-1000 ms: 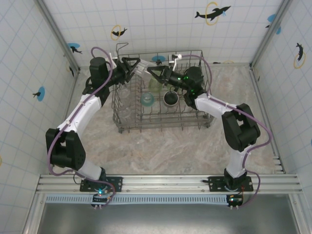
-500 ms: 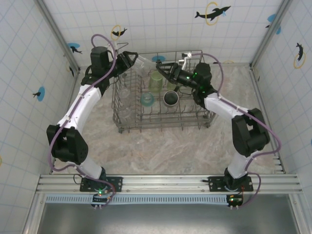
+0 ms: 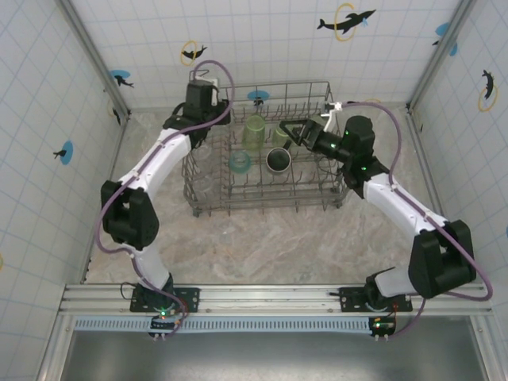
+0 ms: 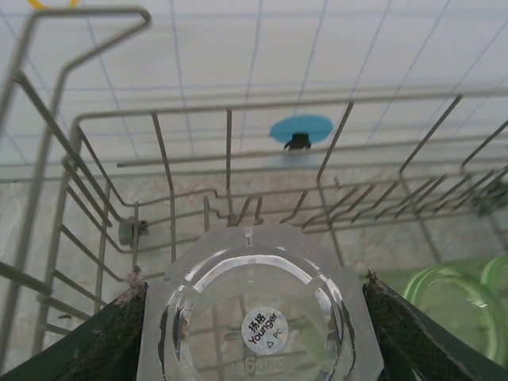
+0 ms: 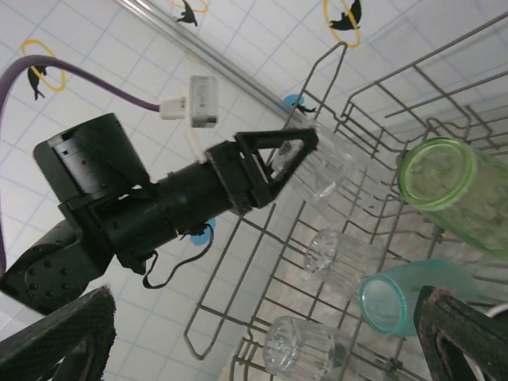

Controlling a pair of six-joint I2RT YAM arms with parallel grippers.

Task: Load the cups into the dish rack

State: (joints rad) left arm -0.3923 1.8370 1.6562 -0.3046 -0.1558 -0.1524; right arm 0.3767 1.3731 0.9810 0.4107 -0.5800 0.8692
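Plainly the left claw (image 4: 254,349) is clamped on a clear cup (image 4: 258,305). Its jaws stand part-way apart because the cup's sides keep them so. The cup's base faces the wrist and its mouth points away, down toward the rack (image 3: 294,85). I judge that grip is chosen so the cup can go in mouth-down and drain. The cup sticks out beyond the fingertips, gripped near its base, and hangs over the far left corner of the rack. Whether it touches any wire yet I cannot tell.

The right claw (image 3: 290,133) is spread wide and holds nothing. It sits over the far middle of the rack, just right of the green tumbler (image 3: 254,131), and points left at the held cup, apart from it. Probably it waits open to leave the left claw room.

Near of the tumbler stand the teal cup (image 3: 240,163) and the black mug (image 3: 278,161), side by side. Two more clear cups (image 5: 333,254) rest in the left row, so that row looks like the held cup's place.
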